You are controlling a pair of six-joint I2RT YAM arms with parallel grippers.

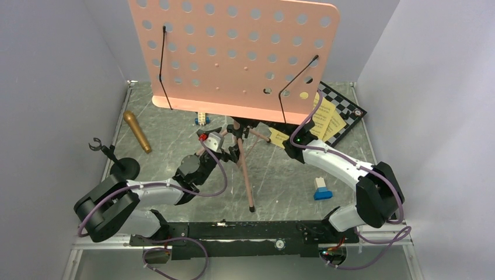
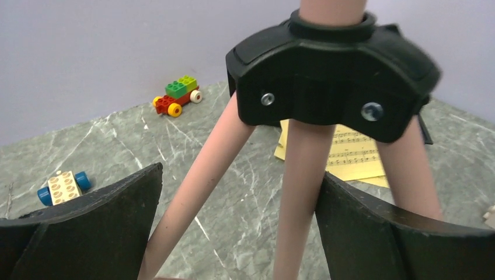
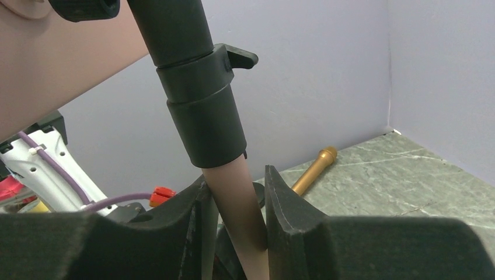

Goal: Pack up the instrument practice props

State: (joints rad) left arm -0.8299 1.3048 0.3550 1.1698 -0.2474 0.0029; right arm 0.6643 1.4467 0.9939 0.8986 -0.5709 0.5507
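Observation:
The pink music stand (image 1: 233,52) stands mid-table on its tripod, its perforated desk filling the top view. My right gripper (image 3: 236,188) is shut on the stand's pink pole (image 3: 233,192), just below a black collar (image 3: 201,125). In the top view the desk hides its fingers. My left gripper (image 2: 239,174) is open low at the tripod, with two pink legs (image 2: 297,192) between its fingers, under the black hub (image 2: 327,96). Yellow sheet-music pages (image 1: 327,119) lie at the back right. The gold-brown microphone (image 1: 137,131) lies at the left. The black mic stand (image 1: 125,166) stands near it.
A black-and-white chessboard (image 1: 350,111) lies under the pages at the back right. Small toy brick cars sit about: a red-green car (image 2: 178,96), a tan-blue car (image 2: 63,186), and a blue-white one (image 1: 321,188) beside the right arm. Walls close in on three sides.

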